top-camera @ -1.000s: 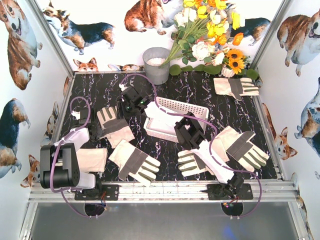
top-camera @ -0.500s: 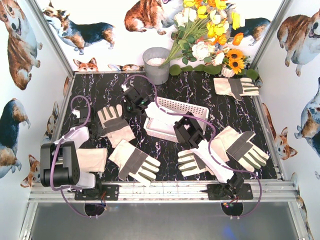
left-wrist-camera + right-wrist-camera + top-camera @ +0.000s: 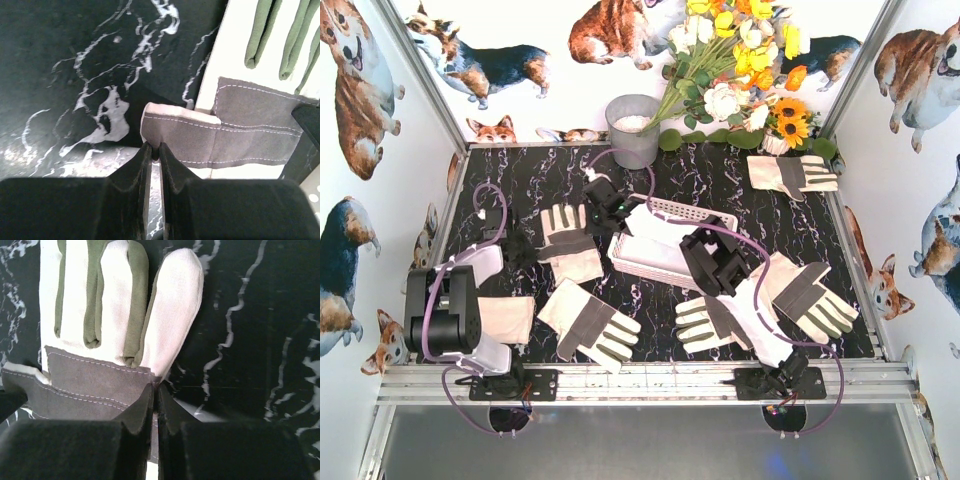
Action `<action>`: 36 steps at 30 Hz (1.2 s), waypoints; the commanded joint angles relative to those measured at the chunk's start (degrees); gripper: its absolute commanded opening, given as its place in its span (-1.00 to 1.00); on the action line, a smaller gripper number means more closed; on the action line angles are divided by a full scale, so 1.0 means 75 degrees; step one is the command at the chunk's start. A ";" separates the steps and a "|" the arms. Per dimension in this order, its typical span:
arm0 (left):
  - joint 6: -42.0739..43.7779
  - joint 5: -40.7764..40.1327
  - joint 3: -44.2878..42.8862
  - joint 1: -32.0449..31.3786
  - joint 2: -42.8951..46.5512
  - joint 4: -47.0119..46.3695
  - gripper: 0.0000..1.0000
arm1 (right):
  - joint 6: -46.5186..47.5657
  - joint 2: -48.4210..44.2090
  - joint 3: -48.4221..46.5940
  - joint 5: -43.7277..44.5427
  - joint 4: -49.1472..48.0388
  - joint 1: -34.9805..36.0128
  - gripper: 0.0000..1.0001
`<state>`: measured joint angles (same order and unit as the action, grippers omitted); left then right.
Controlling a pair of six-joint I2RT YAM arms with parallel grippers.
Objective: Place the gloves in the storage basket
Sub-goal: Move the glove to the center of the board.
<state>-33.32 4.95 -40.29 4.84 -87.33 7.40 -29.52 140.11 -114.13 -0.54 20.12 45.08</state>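
Quick update: both hands just clamped shut. A second ago the right hand [image 3: 156, 390] was about half open, and the left hand [image 3: 155, 149] wasn't fully closed either.

In its wrist view, the left hand is pinching the thumb edge of the left glove [image 3: 570, 243]. That glove has slid along the counter [image 3: 520, 185] and now lies just beside the storage basket [image 3: 705, 215], on its 9 o'clock side. It was sitting noticeably further off before. It's still flat on the counter though, not lifted.

The right hand has drifted a bit toward 3 o'clock, by the basket's 9 o'clock side. It's nipping the edge of the grey patch on the same glove [image 3: 115, 315]. From overhead I can tell it's the one beside the basket.

The basket itself hasn't really budged. There's nothing in it yet.

My read is that both grabs are done and the next step is to let go of the glove, flat on the counter. Both pinches are right on a fabric edge, so either could slip. Plenty left after that: a corner glove [image 3: 790, 175] way out at 2 o'clock, a front glove [image 3: 590, 325] at 7 o'clock, and a side glove [image 3: 805, 290] at 4 o'clock.
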 commanded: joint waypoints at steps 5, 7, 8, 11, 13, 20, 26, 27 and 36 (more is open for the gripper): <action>0.0157 0.0336 -0.0536 -0.0156 -0.0631 -0.0273 -0.95 | -0.0315 -0.0438 0.0605 0.0575 0.0331 -0.0163 -1.00; 0.0154 0.0179 -0.0710 -0.0163 -0.0714 -0.0161 -0.97 | -0.0402 -0.0515 0.0708 0.0527 0.0356 -0.0146 -1.00; 0.0171 0.0132 -0.0748 -0.0160 -0.0729 -0.0144 -0.97 | -0.0422 -0.0572 0.0789 0.0508 0.0328 -0.0132 -1.00; 0.0186 -0.0123 -0.0822 -0.0158 -0.0672 -0.0076 -0.98 | -0.0482 -0.0726 0.1047 0.0494 0.0271 -0.0047 -1.00; 0.0198 -0.0145 -0.0846 -0.0161 -0.0651 -0.0083 -0.94 | -0.0482 -0.0777 0.1102 0.0485 0.0251 -0.0031 -1.00; 0.0305 -0.0100 -0.0808 -0.0161 -0.0171 0.0044 -0.31 | -0.0369 -0.0984 0.0873 0.0168 0.0241 -0.0034 -0.53; 0.0474 -0.0390 -0.0885 -0.0164 0.0920 0.0965 0.21 | -0.0134 -0.1324 0.0441 -0.0348 0.0234 -0.0025 -0.06; 0.0503 -0.0405 -0.0882 -0.0165 0.1115 0.1147 0.26 | -0.0078 -0.1398 0.0391 -0.0456 0.0234 -0.0033 -0.01; 0.0784 0.0603 -0.0717 -0.0261 0.2248 0.2754 0.38 | 0.0402 -0.2803 0.0699 -0.1062 -0.0125 -0.0035 0.27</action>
<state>-28.95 4.56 -45.34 3.75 -72.38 20.84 -29.23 129.62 -108.12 -6.04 23.57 44.56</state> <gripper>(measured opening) 0.691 0.628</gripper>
